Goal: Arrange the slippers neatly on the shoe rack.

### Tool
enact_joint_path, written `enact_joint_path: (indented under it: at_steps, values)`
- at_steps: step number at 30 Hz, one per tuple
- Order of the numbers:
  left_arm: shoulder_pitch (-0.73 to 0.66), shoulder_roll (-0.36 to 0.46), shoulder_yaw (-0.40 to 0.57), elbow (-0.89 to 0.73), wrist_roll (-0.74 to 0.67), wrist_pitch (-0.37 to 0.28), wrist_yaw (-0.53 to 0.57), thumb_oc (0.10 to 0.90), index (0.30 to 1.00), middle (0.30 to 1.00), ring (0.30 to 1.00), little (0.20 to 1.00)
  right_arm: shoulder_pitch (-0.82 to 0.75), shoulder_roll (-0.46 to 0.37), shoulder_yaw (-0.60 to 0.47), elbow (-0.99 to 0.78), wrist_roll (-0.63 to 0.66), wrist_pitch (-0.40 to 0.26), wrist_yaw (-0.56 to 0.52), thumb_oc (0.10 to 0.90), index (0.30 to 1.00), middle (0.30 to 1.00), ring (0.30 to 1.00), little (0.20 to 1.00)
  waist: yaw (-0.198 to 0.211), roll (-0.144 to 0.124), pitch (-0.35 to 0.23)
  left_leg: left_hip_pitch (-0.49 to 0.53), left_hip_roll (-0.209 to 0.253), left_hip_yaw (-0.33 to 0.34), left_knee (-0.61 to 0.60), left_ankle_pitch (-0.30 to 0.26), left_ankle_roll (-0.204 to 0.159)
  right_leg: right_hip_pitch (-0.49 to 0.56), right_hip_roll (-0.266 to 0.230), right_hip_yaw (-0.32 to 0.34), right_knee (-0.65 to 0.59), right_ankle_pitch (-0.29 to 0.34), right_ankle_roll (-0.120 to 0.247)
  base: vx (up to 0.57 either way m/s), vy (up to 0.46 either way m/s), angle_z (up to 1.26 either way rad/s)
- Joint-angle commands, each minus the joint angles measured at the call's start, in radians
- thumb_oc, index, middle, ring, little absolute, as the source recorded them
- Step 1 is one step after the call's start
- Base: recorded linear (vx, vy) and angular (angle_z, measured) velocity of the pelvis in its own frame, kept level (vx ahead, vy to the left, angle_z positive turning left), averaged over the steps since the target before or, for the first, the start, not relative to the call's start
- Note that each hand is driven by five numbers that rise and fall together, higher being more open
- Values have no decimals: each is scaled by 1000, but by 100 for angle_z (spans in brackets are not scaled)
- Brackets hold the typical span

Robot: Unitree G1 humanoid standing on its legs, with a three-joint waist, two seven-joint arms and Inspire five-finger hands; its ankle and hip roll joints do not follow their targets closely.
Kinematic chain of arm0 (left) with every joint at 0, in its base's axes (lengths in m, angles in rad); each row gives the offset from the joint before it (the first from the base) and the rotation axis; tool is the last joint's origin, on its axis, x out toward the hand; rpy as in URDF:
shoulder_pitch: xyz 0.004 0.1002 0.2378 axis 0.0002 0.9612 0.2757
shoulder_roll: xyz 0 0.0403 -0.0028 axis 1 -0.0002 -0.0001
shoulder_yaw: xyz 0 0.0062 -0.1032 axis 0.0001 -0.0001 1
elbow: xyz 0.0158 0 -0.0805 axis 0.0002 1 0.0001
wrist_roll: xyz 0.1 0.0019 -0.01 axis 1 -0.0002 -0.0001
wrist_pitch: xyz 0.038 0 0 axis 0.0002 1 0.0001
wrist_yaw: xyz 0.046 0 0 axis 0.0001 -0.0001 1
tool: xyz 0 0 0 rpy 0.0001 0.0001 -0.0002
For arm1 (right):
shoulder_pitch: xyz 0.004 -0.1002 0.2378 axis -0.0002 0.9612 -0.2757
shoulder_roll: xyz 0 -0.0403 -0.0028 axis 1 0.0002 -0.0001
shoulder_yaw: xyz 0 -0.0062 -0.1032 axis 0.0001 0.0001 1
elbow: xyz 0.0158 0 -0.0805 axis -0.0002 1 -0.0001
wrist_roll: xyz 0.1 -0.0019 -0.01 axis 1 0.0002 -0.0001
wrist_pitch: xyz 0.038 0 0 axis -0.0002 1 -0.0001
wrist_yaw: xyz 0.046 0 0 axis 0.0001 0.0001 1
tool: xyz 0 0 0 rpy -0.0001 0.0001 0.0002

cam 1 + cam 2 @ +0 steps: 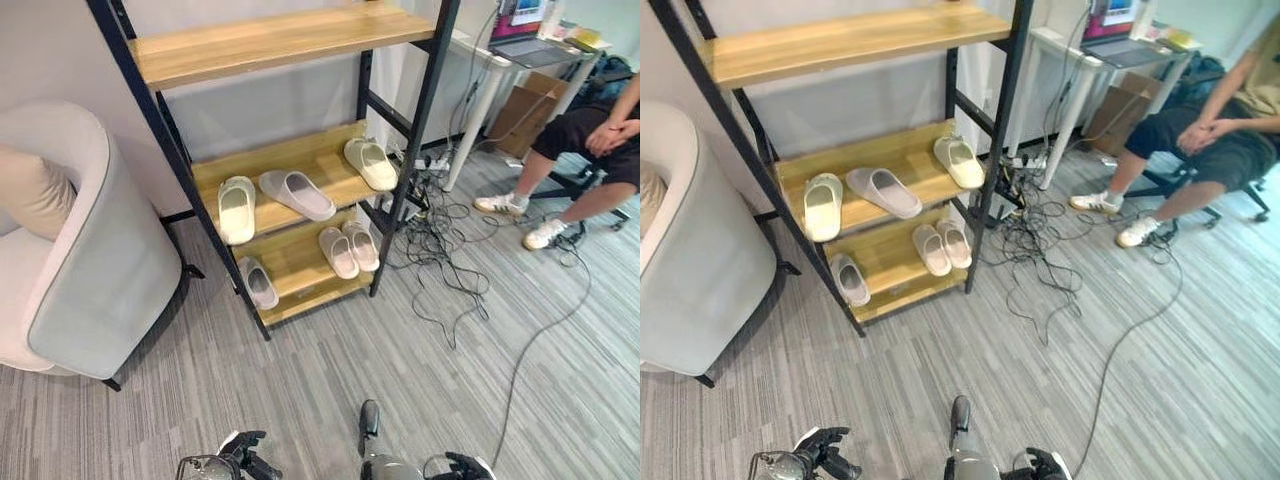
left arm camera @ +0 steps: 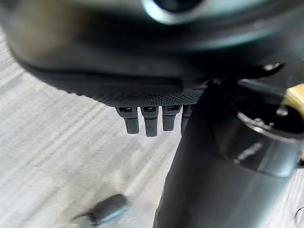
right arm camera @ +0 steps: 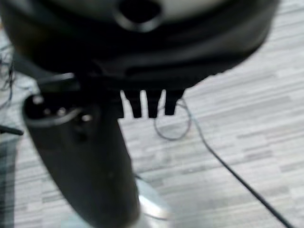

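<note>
Nearest, at the lower edge of the head views, the left hand hangs low over the grey striped carpet floor, and the right hand hangs level with it. In its own wrist view the left hand's fingers point straight down in a row, apart from anything and holding nothing. The right hand's fingers likewise hang straight and empty over the carpet.

Ahead of both hands and well apart from them stands the black metal shoe rack with light wooden shelves. On its lowest shelf, the closest one, a single grey slipper lies toward the left-hand side, and a pale pink pair of slippers lies side by side further toward the right-hand side. On the middle shelf above, a cream slipper lies at the left-hand end, a grey-lilac slipper lies angled just beside it, and another cream slipper rests at the right-hand end, apart from the other two.

Off beyond the left hand sits a rounded light grey armchair. Beyond the right hand, a tangle of black cables sprawls across the floor past the rack, and farther still a seated person sits by a white desk.
</note>
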Motion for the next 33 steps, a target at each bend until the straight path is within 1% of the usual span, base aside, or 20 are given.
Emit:
enact_joint_path:
  at_steps: [1, 2, 4, 5, 6, 7, 8, 9, 10, 11, 14, 17, 18, 22, 26, 27, 28, 29, 31, 33]
  values:
    - [-60, -3, 4, -38, 22, -42, 11, 800, 900, 900, 900, 900, -37, -55, -3, -13, 3, -18, -6, 800, 900, 900, 900, 900, 4, -11, -10, -54, 66, 118, 10, 22, -107, 51, -4, 3, 39, -64, 102, 198, -178, 33]
    - [-60, -3, 4, -38, 22, -42, 11, 800, 900, 900, 900, 900, -37, -55, -3, -13, 4, -18, -6, 800, 900, 900, 900, 900, 4, -10, -10, -54, 66, 118, 10, 22, -107, 52, -4, 3, 40, -65, 101, 275, -245, 37]
    - [-62, -4, 7, -40, 19, -43, 15, 800, 900, 900, 900, 900, -38, -55, -2, -18, 20, -28, -6, 800, 900, 900, 900, 900, 3, -16, -12, -80, 88, 111, 77, 32, -131, 75, 3, 6, 55, -93, 83, 196, -182, 28]
    - [-74, -2, 5, -47, 11, -43, 18, 800, 900, 900, 900, 900, -47, -56, 0, -28, 42, -34, -9, 800, 900, 900, 900, 900, 6, -31, -1, -148, 105, 121, 200, 67, -151, 94, 3, 22, 71, -126, 65, 205, -228, 14]
    - [-78, -2, 1, -46, 9, -41, 20, 800, 900, 900, 900, 900, -46, -56, 3, -24, 45, -36, -14, 800, 900, 900, 900, 900, 8, -39, 1, -169, 120, 130, 233, 76, -149, 101, 7, 28, 82, -143, 51, 245, -256, 3]
    - [-84, -3, -11, -47, 6, -40, 23, 800, 900, 900, 900, 900, -50, -62, 8, -19, 52, -31, -12, 800, 900, 900, 900, 900, 16, -46, 2, -210, 129, 142, 255, 76, -132, 120, 8, 25, 88, -167, 43, 164, -157, -2]
    - [-84, -3, -11, -47, 6, -40, 23, 800, 900, 900, 900, 900, -50, -62, 8, -18, 52, -31, -12, 800, 900, 900, 900, 900, 16, -46, 2, -212, 129, 141, 257, 74, -132, 120, 8, 24, 88, -168, 44, 250, -150, -5]
    - [-83, -7, -14, -45, 6, -37, 19, 800, 900, 900, 900, 900, -48, -64, 9, -17, 53, -30, -9, 800, 900, 900, 900, 900, 20, -45, -3, -222, 105, 142, 212, 47, -115, 141, 15, 20, 87, -187, 40, 205, -68, 5]
    - [-82, -8, -13, -47, 7, -36, 16, 800, 900, 900, 900, 900, -48, -68, 10, -16, 50, -32, -8, 800, 900, 900, 900, 900, 22, -40, -4, -238, 86, 142, 193, 50, -108, 152, 21, 19, 86, -201, 40, 206, -68, 18]
    - [-82, -8, -14, -47, 7, -36, 16, 800, 900, 900, 900, 900, -47, -68, 10, -16, 50, -32, -8, 800, 900, 900, 900, 900, 21, -39, -4, -237, 86, 140, 194, 49, -108, 154, 21, 18, 86, -203, 41, 169, -7, 56]
    - [-90, -9, -19, -68, -2, -39, 15, 800, 900, 900, 900, 900, -56, -76, 5, -26, 52, -36, -13, 800, 900, 900, 900, 900, 36, -29, 13, -314, 54, 154, 147, 106, -102, 189, 40, 37, 97, -241, 30, 155, 15, 49]
    - [-86, -6, -15, -67, -1, -39, 11, 800, 900, 900, 900, 900, -58, -74, 6, -27, 48, -40, -12, 800, 900, 900, 900, 900, 45, -27, 15, -327, 38, 139, 139, 109, -93, 193, 53, 54, 125, -258, 26, 134, 42, -4]
    - [-78, -4, -16, -62, 10, -35, 4, 800, 900, 900, 900, 900, -52, -72, 6, -22, 38, -36, -9, 800, 900, 900, 900, 900, 47, -25, 13, -330, 29, 130, 142, 109, -80, 212, 54, 59, 135, -272, 29, 240, 132, -23]
    - [-72, 3, -7, -57, 9, -32, 1, 800, 900, 900, 900, 900, -54, -65, 10, -16, 19, -32, -1, 800, 900, 900, 900, 900, 59, -34, 11, -324, 16, 137, 153, 91, -59, 218, 23, 64, 186, -272, 51, 132, 120, -7]
    - [-81, 24, -1, -68, -4, -33, 0, 800, 900, 900, 900, 900, -67, -54, 18, -24, 13, -29, 4, 800, 900, 900, 900, 900, 58, -28, 29, -311, 19, 133, 162, 78, -36, 141, -14, 74, 352, -257, 65, 55, 91, 15]
    - [-85, 29, -1, -64, -3, -34, 5, 800, 900, 900, 900, 900, -68, -47, 14, -22, 22, -32, 3, 800, 900, 900, 900, 900, 49, -28, 28, -291, 18, 120, 156, 73, -35, 123, -9, 106, 373, -248, 65, 87, 40, 23]
    - [-85, 29, -1, -64, -3, -35, 5, 800, 900, 900, 900, 900, -68, -46, 15, -22, 22, -32, 3, 800, 900, 900, 900, 900, 49, -28, 29, -289, 18, 119, 155, 72, -35, 124, -9, 106, 374, -249, 64, 177, 20, 57]
    - [-85, 30, 0, -62, -9, -36, 4, 800, 900, 900, 900, 900, -61, -42, 8, -20, 33, -31, 1, 800, 900, 900, 900, 900, 38, -31, 19, -260, 12, 110, 128, 78, -41, 126, 19, 149, 321, -242, 64, 139, -25, 68]
    - [-83, 31, 5, -55, -12, -39, 7, 800, 900, 900, 900, 900, -56, -44, 9, -20, 36, -32, -2, 800, 900, 900, 900, 900, 32, -34, 9, -237, 10, 110, 96, 85, -51, 122, 32, 160, 241, -216, 73, 155, -44, 88]
    - [-85, 30, 3, -50, -16, -41, 10, 800, 900, 900, 900, 900, -58, -44, 12, -23, 37, -35, -2, 800, 900, 900, 900, 900, 25, -31, 9, -220, 11, 103, 80, 86, -52, 100, 41, 161, 217, -197, 73, 89, -26, 49]
